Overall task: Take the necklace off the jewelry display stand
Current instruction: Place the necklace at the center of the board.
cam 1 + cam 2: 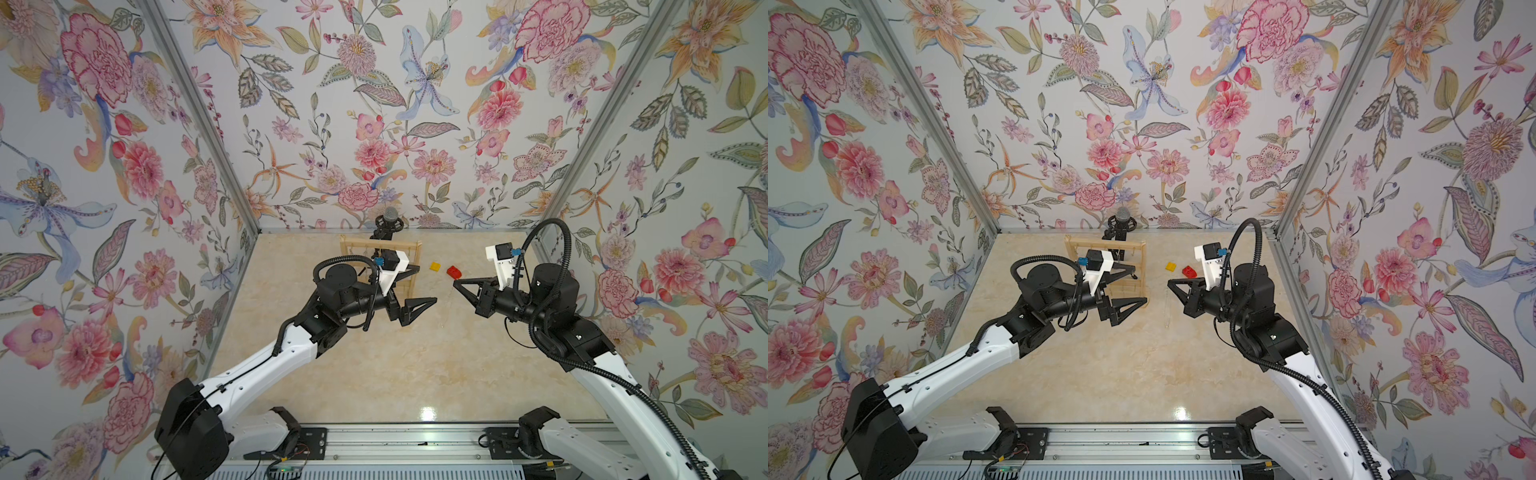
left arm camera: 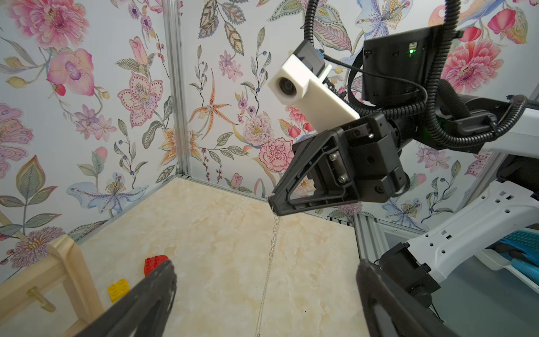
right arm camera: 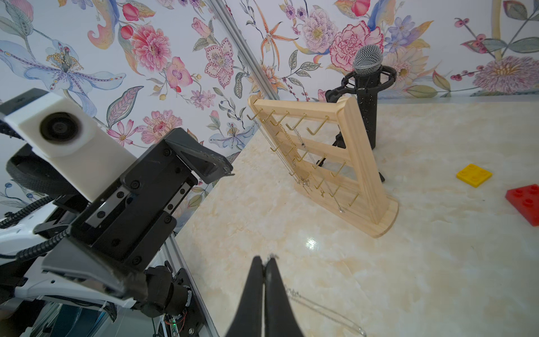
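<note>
Removal looks basically done, judging from how things lie; right tool point(image 2: 275, 201) has its jaws pressed together on one end of the silver necklace point(image 2: 272, 242); the chain hangs straight down from the tip and its lower part hangs free above the desk point(image 1: 374, 374); right wrist view shows the same, with the chain hanging in the air beside the closed fingers point(image 3: 272, 280); the necklace is off the hooks and well apart from the jewelry display stand point(image 3: 358, 151), roughly at 4 o'clock from it in a top view; the stand is upright at about 11 o'clock of the desk, and other chains point(image 3: 294, 148) hang on its hooks, so only this one is off; left tool point(image 1: 424, 284) has its jaws wide apart and empty, pointing toward the right tool, just in front of the stand; left wrist view shows the hanging chain beyond its two fingers point(image 2: 157, 291), not gripped by them; what is left, my guess: lower the held end, let go, pull both arms back; risk is the loose chain snagging on a fingertip at release; clutter: yellow brick point(image 1: 435, 266) and red brick point(image 1: 455, 272) near 1 o'clock, microphone point(image 1: 390, 216) on a black tripod at 12 o'clock behind the stand; writing: none readable anywhere, no brand or label on the stand, the bricks or the arms; only a small green light on the right arm's housing.
</note>
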Tool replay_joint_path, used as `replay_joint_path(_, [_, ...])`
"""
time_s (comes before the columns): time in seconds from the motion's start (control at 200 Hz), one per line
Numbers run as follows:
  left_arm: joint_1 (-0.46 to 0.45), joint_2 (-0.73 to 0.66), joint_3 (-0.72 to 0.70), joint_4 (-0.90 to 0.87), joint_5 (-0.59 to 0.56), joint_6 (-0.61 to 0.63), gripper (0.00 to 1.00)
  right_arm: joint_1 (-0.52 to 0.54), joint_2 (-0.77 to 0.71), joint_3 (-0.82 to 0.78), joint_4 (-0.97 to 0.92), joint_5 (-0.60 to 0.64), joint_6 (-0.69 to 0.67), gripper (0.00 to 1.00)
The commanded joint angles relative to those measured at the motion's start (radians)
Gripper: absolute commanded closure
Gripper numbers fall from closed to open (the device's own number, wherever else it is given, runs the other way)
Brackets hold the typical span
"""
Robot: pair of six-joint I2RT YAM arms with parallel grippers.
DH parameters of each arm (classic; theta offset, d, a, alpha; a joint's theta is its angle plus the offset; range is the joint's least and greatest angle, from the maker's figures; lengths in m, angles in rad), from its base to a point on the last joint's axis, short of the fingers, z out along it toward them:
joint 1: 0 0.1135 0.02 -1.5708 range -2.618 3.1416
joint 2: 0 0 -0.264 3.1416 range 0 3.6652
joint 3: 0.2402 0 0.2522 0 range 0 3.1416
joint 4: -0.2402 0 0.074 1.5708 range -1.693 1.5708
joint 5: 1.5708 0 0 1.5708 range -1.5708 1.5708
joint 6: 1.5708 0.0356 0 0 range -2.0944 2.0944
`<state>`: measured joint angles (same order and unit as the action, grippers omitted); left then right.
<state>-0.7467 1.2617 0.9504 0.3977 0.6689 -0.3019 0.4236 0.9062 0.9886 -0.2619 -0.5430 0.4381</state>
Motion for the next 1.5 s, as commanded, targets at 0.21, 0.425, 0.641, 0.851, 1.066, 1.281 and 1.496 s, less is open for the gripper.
replay_joint_path(0.21, [-0.101, 0.121, -0.062, 0.229, -0.045, -0.026, 0.1, -0.006, -0.047, -0.028, -0.03, -0.062, 0.034, 1.0])
replay_joint_path(0.425, [-0.101, 0.177, -0.13, 0.349, 0.001, -0.054, 0.15, -0.005, -0.065, -0.027, -0.039, -0.074, 0.046, 1.0])
replay_joint_path(0.641, [-0.102, 0.24, -0.12, 0.346, 0.041, -0.031, 0.2, -0.004, -0.067, -0.022, -0.05, -0.077, 0.051, 1.0])
replay_joint_path(0.851, [-0.102, 0.295, -0.09, 0.322, 0.079, -0.02, 0.3, -0.003, -0.067, -0.013, -0.053, -0.079, 0.056, 1.0])
replay_joint_path(1.066, [-0.102, 0.359, -0.094, 0.342, 0.092, -0.039, 0.37, -0.002, -0.065, -0.003, -0.055, -0.083, 0.059, 1.0])
replay_joint_path(1.281, [-0.107, 0.389, -0.104, 0.381, 0.107, -0.067, 0.39, -0.003, -0.064, 0.002, -0.056, -0.083, 0.059, 1.0])
replay_joint_path(1.496, [-0.112, 0.416, -0.12, 0.415, 0.109, -0.088, 0.42, -0.003, -0.065, 0.007, -0.056, -0.084, 0.058, 1.0])
